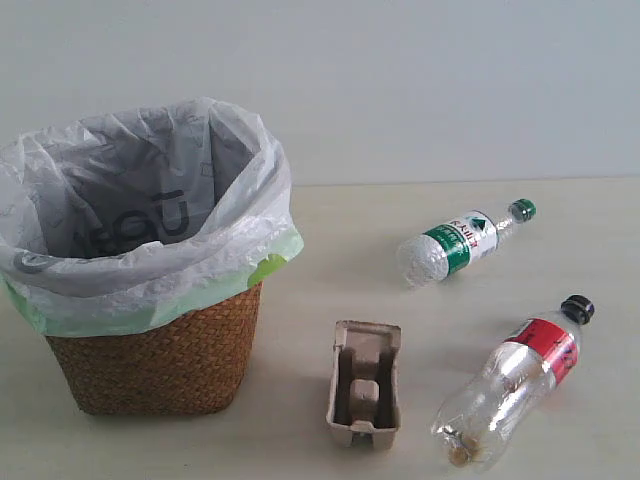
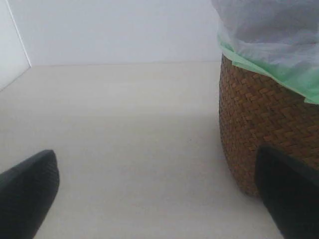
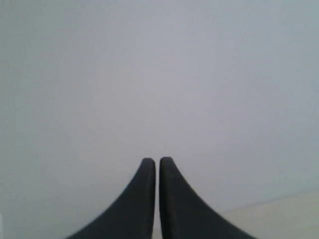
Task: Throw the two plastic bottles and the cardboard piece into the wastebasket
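The wicker wastebasket with its white, green-edged bag stands at the left of the exterior view. The beige cardboard piece lies just right of it. Further right lie the smaller green-capped bottle and, nearer the front, the larger black-capped bottle with a red label. No gripper shows in the exterior view. My left gripper is open low over the table, with the wastebasket beside one finger. My right gripper is shut on nothing, facing a blank wall.
A pale wall backs the light table. In the left wrist view, bare tabletop stretches ahead to the wall corner.
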Controlling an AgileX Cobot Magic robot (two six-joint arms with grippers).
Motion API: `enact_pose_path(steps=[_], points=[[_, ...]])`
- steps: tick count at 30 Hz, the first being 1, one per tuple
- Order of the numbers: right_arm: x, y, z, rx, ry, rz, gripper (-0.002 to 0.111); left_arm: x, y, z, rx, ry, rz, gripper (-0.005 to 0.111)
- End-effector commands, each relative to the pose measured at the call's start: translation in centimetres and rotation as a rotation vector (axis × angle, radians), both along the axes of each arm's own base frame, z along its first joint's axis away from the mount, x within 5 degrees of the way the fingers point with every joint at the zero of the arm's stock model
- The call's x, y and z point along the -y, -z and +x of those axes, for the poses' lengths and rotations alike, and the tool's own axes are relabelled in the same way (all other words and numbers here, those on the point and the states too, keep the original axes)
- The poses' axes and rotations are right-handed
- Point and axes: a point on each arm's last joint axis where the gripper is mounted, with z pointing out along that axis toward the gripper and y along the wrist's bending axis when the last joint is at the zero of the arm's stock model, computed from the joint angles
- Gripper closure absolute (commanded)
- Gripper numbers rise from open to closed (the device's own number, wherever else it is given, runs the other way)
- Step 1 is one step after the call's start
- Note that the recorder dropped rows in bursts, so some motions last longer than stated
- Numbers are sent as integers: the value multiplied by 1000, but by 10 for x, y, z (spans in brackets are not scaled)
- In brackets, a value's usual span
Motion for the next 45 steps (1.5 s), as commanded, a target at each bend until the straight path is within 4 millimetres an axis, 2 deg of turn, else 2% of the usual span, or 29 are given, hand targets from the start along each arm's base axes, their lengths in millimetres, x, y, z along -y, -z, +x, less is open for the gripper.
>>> enact_pose_path(steps=[1, 3, 5, 7, 10, 15, 22, 27, 33, 40, 45], points=[[-1, -32, -12, 48, -18, 3, 99, 0, -2, 0, 16, -4, -9, -1], [-3, -43, -13, 9, -37, -5, 85, 0, -2, 0, 16, -4, -9, -1], [-4, -56, -12, -37, -56, -15, 63, 0, -2, 0, 16, -4, -9, -1], [-6, -68, -10, -83, -72, -24, 33, 0, -2, 0, 16, -4, -9, -1], [-10, -82, -3, -191, -107, -26, 4, 0, -2, 0, 16, -4, -9, -1], [-16, -89, 16, -437, -171, 65, 3, 0, -2, 0, 16, -4, -9, -1], [-24, -53, 56, -909, -210, 60, 3, 0, -2, 0, 16, -4, -9, -1], [-27, -28, 80, -1167, -222, 57, 3, 0, -2, 0, 16, -4, -9, -1], [-29, -5, 112, -1303, -205, 66, 3, 0, -2, 0, 16, -4, -9, -1], [-30, 22, 147, -1364, -180, 104, 3, 0, -2, 0, 16, -4, -9, -1], [-37, 49, 174, -1402, -230, 140, 3, 0, -2, 0, 16, -4, -9, -1]])
